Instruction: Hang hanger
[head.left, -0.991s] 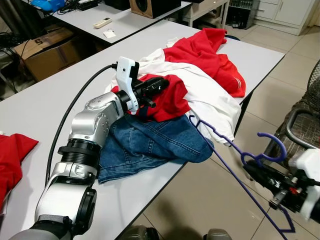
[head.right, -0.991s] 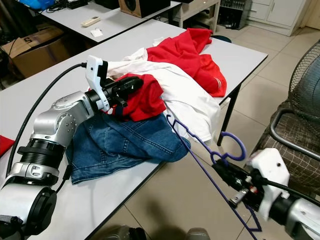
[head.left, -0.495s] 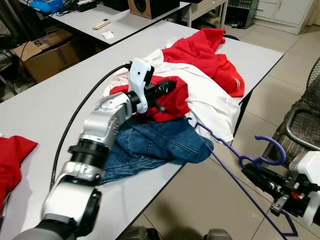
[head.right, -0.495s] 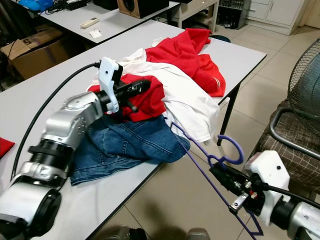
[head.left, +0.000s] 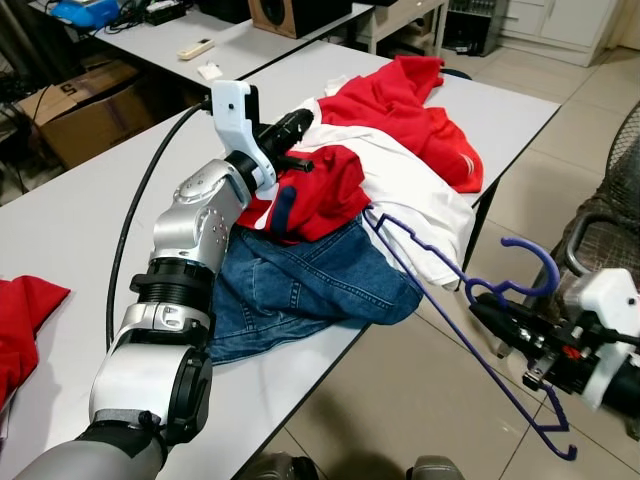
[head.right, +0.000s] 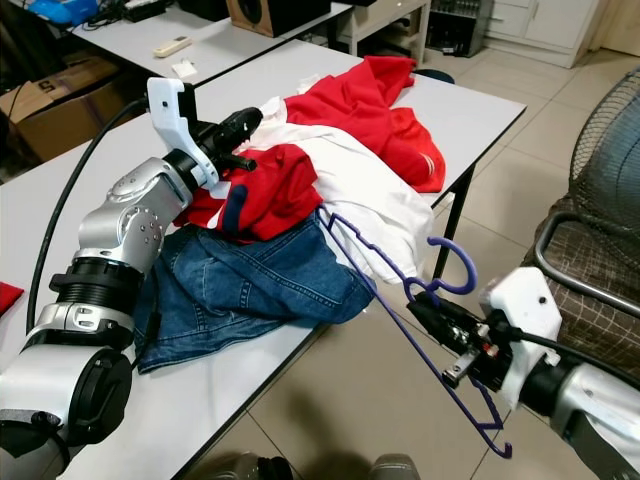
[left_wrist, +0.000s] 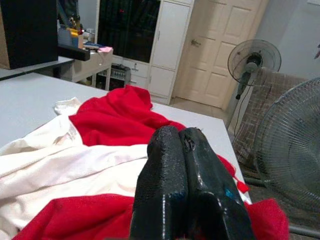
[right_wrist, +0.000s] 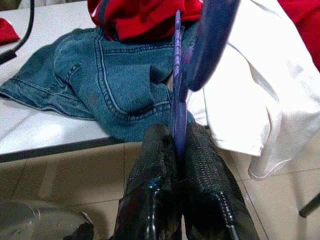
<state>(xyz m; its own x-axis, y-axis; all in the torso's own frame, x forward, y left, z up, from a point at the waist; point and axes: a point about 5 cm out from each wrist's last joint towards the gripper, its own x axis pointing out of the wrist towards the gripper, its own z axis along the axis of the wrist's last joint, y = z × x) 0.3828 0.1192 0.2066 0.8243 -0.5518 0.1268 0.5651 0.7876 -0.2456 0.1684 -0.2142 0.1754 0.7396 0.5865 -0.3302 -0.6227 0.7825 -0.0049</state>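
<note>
A purple hanger (head.left: 455, 330) hangs in the air off the table's front right edge. Its hook (head.left: 528, 272) points up, and its far tip (head.left: 372, 215) touches the white shirt (head.left: 415, 190). My right gripper (head.left: 480, 308) is shut on the hanger just below the hook, and the right wrist view shows the purple bar (right_wrist: 177, 75) pinched between the fingers. My left gripper (head.left: 288, 128) is shut with nothing between its fingers (left_wrist: 170, 150). It hovers just above the small red garment (head.left: 315, 190) on the clothes pile.
The grey table (head.left: 80, 220) holds blue jeans (head.left: 300, 285), a large red shirt (head.left: 410, 100) and another red cloth (head.left: 25, 315) at the left. A wicker chair (head.left: 605, 230) and a fan (head.right: 605, 150) stand on the right. A cardboard box (head.left: 75, 110) and a second table (head.left: 180, 40) are behind.
My left gripper has risen out of the red garment and swung back to the left. The right gripper has carried the hanger slightly up and towards the table.
</note>
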